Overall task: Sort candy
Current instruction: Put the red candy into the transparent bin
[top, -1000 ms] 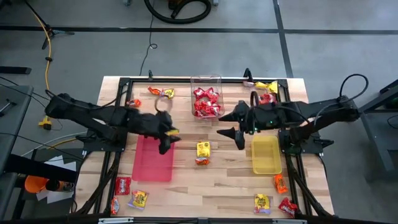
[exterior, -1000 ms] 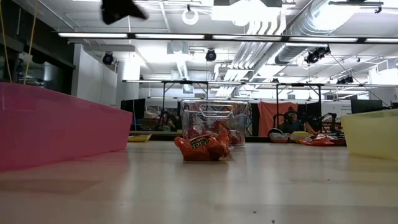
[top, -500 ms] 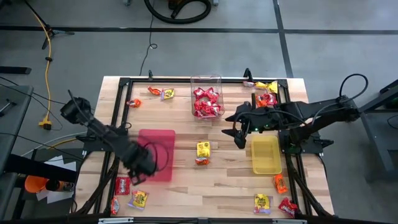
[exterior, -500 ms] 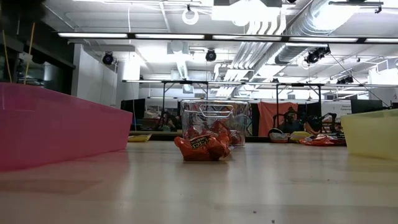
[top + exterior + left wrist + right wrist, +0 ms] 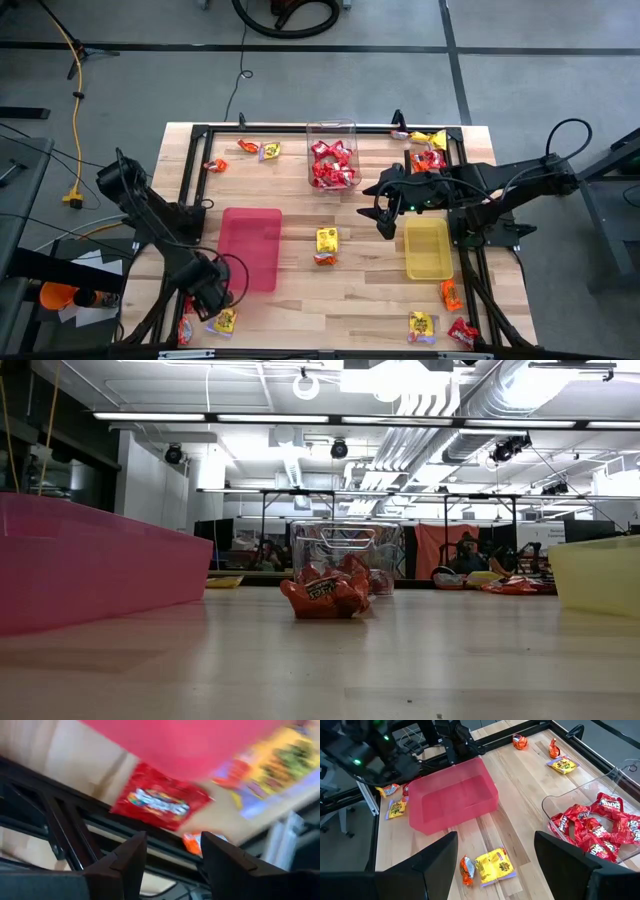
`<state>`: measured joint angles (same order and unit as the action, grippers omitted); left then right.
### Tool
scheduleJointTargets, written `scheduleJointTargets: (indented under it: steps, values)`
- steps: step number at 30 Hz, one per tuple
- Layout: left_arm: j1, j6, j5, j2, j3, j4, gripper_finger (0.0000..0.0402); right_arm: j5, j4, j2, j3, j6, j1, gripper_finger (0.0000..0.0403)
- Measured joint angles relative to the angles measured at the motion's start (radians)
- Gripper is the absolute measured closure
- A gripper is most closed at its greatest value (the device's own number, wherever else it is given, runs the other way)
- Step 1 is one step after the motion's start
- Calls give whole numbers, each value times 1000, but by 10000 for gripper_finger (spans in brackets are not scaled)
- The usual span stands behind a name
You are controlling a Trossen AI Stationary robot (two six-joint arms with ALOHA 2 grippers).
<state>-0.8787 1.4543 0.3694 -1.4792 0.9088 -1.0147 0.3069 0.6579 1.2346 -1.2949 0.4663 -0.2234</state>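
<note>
Candy packets lie scattered on the wooden table. My left gripper (image 5: 206,296) is open at the near left corner, pointing down over a red packet (image 5: 157,802), with a yellow one (image 5: 270,765) and an orange one (image 5: 192,842) beside it; it touches none of them. My right gripper (image 5: 383,215) hangs open above the table between the clear tub (image 5: 332,155) of red packets and the yellow tray (image 5: 428,248). Below it lie a yellow packet (image 5: 495,865) and an orange one (image 5: 466,870). The pink tray (image 5: 250,247) lies left of the middle.
More packets lie at the far left (image 5: 258,149), far right (image 5: 427,148) and near right (image 5: 440,318). A black frame (image 5: 190,135) runs around the table edge. In the low view an orange packet (image 5: 325,592) sits in front of the tub (image 5: 345,550).
My left gripper has swung from over the pink tray's far end toward the table's near left corner, has sunk and has tipped until it points down at the packets there. My right gripper has tipped a little farther down in place.
</note>
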Motion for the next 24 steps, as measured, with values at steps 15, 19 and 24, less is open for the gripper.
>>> scheduleJointTargets:
  steps: [15,19,24]
  values:
    - [-7,35,-29,0,-151,203,227,1,0,0,0,31,0,144]
    - [-30,36,-65,0,-151,214,227,8,0,0,0,31,0,144]
    - [-79,28,-86,-15,-151,229,227,15,0,0,0,31,0,144]
